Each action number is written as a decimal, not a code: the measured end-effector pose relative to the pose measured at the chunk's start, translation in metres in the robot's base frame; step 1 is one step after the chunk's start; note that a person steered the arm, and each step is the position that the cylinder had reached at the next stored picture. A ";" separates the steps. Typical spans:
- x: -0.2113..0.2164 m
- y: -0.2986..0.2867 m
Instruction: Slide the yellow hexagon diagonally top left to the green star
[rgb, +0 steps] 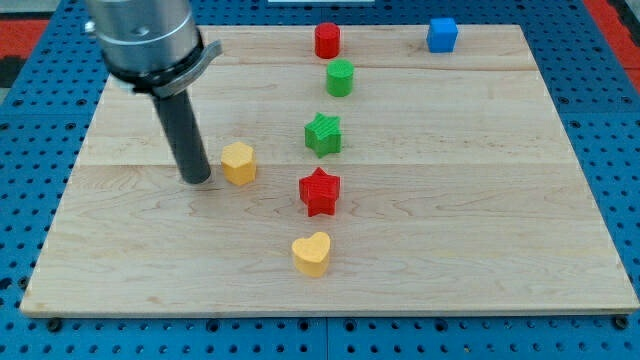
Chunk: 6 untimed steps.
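Tip (197, 181) just beside yellow hexagon (238, 162), at its nine o'clock. Green star (323, 134) at hexagon's two o'clock, path clear. No gripper fitted; red star (320, 191) near.

A small yellow hexagon (238, 162) sat flat on the wooden desk (450, 230), its six-sided top face turned upward. The green star (323, 134), a squat block also lying flat, stood near the hexagon, toward the view's right and slightly toward the view's top of it, the two apart with bare wood between them.
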<state>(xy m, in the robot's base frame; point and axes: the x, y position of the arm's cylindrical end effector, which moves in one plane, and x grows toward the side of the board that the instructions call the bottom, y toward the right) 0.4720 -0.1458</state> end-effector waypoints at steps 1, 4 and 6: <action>0.002 0.042; -0.083 0.041; -0.123 0.004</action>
